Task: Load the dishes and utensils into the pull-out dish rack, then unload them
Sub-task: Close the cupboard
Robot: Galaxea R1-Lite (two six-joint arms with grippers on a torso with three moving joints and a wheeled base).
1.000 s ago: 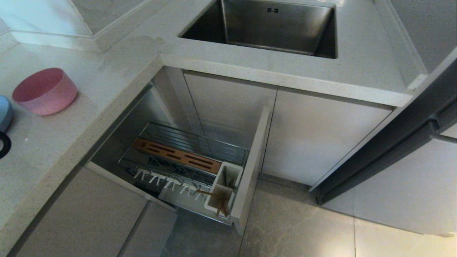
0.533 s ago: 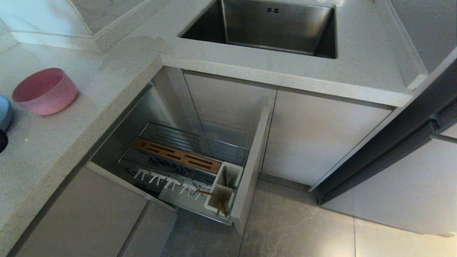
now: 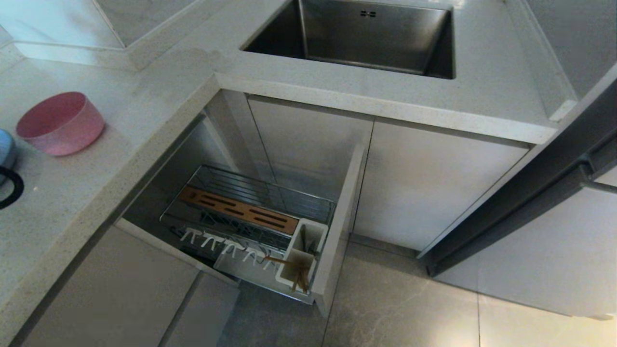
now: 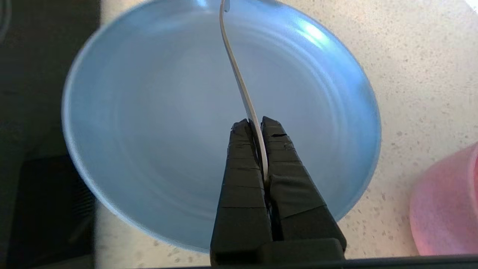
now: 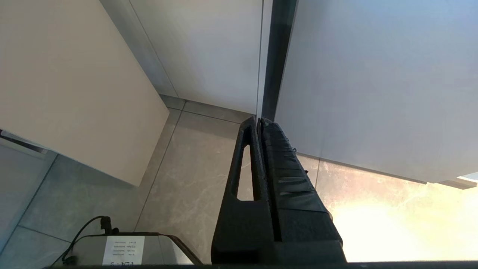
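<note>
left tool [image 4: 254, 125] pinches spoon [image 4: 239, 80] handle, over blue plate [image 4: 149, 130].

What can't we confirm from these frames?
- Spoon bowl end: cut off by the left wrist view's edge; only the handle shows in the left pincer.
- Blue plate: head view's edge crops nearly all of it.
- Contents of the rack's utensil cups: chopsticks show; anything deeper is hidden by the cup walls.
- Right pincer: absent from head view.
</note>
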